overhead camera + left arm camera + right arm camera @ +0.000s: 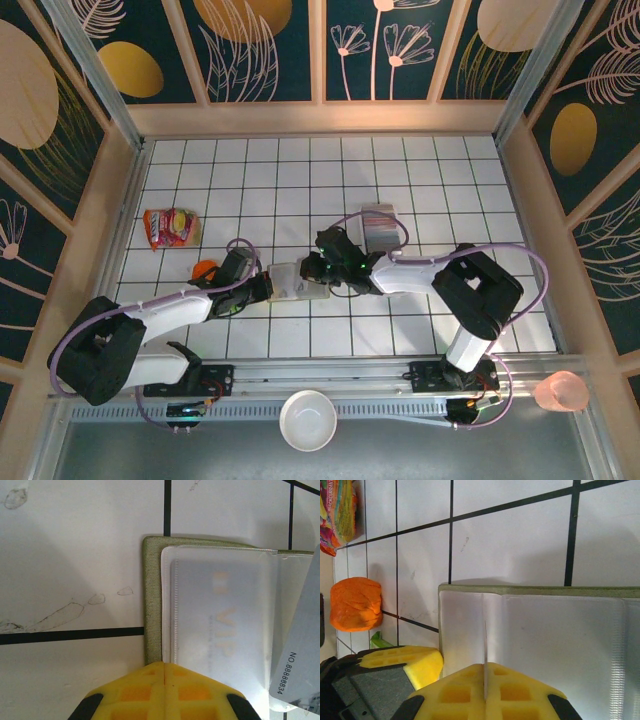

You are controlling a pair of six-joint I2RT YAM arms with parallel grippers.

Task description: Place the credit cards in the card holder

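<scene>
Surface: white-tiled surface (250, 170) w/ black grid lines, boxed in by dark floral wall panels.
R jaws: pressed together on a thin grey credit card (485, 642), pinched edge-on btwn the yellow pads (452, 695). The card stands upright, prob. so its lower edge can be fed into a pocket.
L jaws: pressed together, yellow pads at the holder's left edge. Cannot tell if they nip that edge or just bear on it. Prob. there to stop the holder sliding during insertion.
Holder: small olive-green rectangular card holder (152, 600) lies open and flat mid-surface, right btwn the two sets of jaws. Clear plastic sleeves face up, so pockets are reachable from above.
Card vs holder: in L wrist view the grey card overlaps the sleeve's far side. Touching or just above, cannot tell.
In sleeve: one pale card marked "VIP" (220, 615).
Stock: spare grey-pinkish credit cards (379, 233) stand in a long clear plastic tray (378, 210) just beyond R jaws, handy for re-picks.
Bystanders: orange lump (356, 604) near L jaws. Bright multi-colour snack packet (170, 227) farther L. White bowl (308, 420) and pink cup (562, 392) sit off the tiles at the near edge.
Step (judgement): inserting a card; more to go.
</scene>
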